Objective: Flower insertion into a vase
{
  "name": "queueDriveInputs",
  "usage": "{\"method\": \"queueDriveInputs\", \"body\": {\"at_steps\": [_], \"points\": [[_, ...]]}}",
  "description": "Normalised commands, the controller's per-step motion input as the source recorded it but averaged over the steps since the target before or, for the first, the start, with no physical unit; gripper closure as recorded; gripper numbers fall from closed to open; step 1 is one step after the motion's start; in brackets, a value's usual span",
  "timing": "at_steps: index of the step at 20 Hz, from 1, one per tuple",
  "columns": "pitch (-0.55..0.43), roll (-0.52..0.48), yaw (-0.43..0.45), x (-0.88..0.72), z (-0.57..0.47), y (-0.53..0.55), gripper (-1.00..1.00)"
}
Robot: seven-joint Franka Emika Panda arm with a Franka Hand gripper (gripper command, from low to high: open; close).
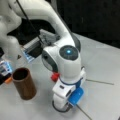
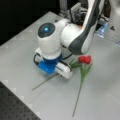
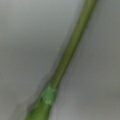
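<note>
green stem [image 3: 67, 57] is filling the wrist view, lying on the table [image 2: 22, 57] under the gripper [image 2: 53, 72]; jaws open. vase [image 1: 24, 83] is standing well apart. thin stem risks slipping.

Vase [image 1: 24, 83] mouth unobstructed (arm [image 1: 63, 62] low over stems [image 2: 79, 96]).

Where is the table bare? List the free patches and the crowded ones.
Free: the table on a front view's left, beyond the gripper; also the near strip below the flowers. Crowded: around the gripper, over the stems, and by the vase.
</note>
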Motion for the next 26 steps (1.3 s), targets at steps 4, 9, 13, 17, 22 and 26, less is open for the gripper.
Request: {"method": "queueDriveInputs", "body": {"at_steps": [4, 9, 13, 17, 22, 26], "points": [[-0.006, 0.087, -0.036, 0.15, -0.38, -0.11, 1.00], [0.022, 0.083, -0.012, 0.08, -0.35, -0.08, 1.00], [0.077, 0.085, 0.027, 0.04, -0.33, 0.04, 1.00], [0.099, 0.084, 0.045, 0.01, -0.26, 0.11, 1.00], [0.125, 0.101, 0.023, -0.04, -0.10, 0.20, 1.00], [0.126, 0.115, -0.022, -0.08, 0.22, 0.24, 1.00]]}}
